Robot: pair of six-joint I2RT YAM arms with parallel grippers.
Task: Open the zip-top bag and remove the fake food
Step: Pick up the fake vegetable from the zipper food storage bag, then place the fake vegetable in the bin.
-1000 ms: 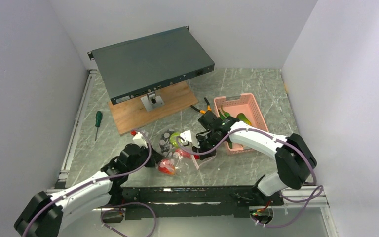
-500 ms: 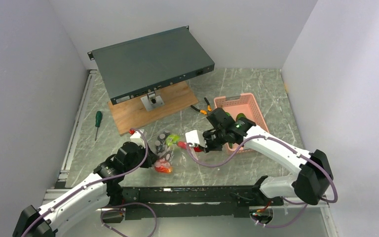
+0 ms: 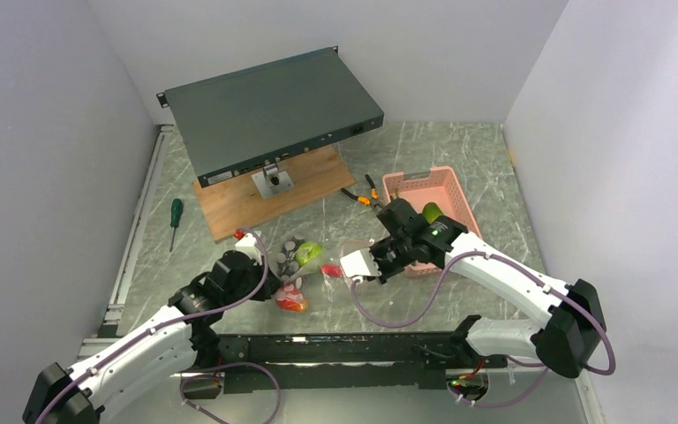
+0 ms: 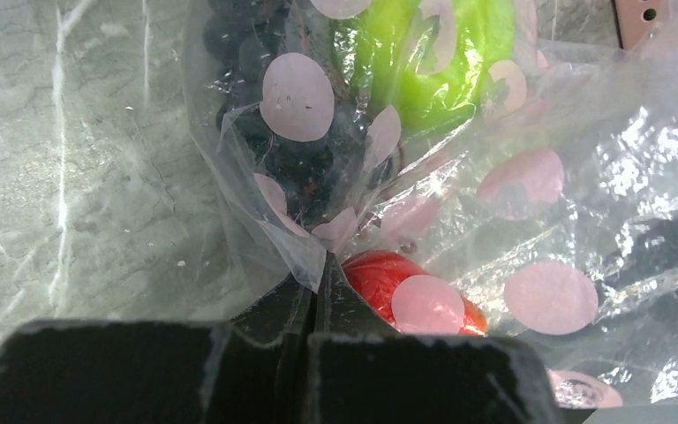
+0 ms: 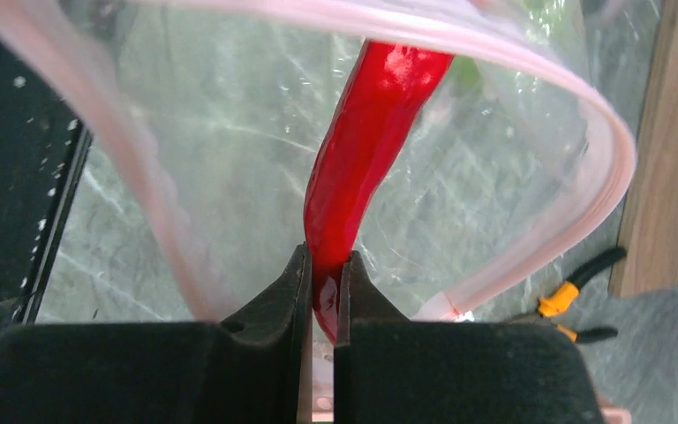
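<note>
Marble table [image 3: 459,150], red food [image 5: 371,150] clamped between right fingers [image 5: 280,299]

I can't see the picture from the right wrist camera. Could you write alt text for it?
The right gripper, black and two-fingered, pinches the lower end of a long, glossy red plastic pepper, which runs up into the pink-rimmed open mouth of a clear plastic zip-top bag. Orange-handled pliers and a wooden board show at right.
</note>
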